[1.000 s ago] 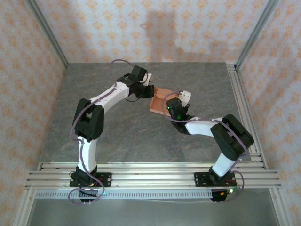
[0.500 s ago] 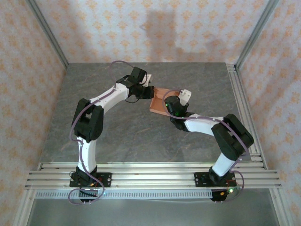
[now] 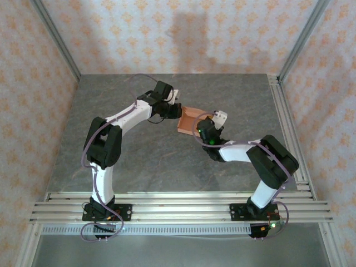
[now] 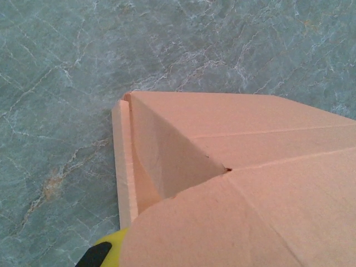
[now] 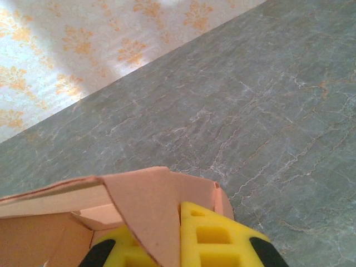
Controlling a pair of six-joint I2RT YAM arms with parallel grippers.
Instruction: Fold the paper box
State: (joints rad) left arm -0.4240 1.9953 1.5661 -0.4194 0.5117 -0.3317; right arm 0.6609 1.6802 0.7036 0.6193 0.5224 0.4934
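In the view from above, the left gripper [image 3: 173, 109] is reaching to the upper middle of the frame and is meeting the left edge of the paper box [image 3: 188, 119]. The box is lying on the grey table [image 3: 139, 156], a little above the centre, and it is partly folded, with its walls standing up. The right gripper [image 3: 207, 123] is touching the box's right side.

In the left wrist view, the box is filling the lower right of the frame. One yellow fingertip [image 4: 103, 253] is peeking out under a card flap at the bottom edge. The fingers are pressing together on this flap.

In the right wrist view, the yellow fingers [image 5: 214, 239] at the bottom are squeezing a pointed flap [image 5: 147, 211] that is standing upright between them.
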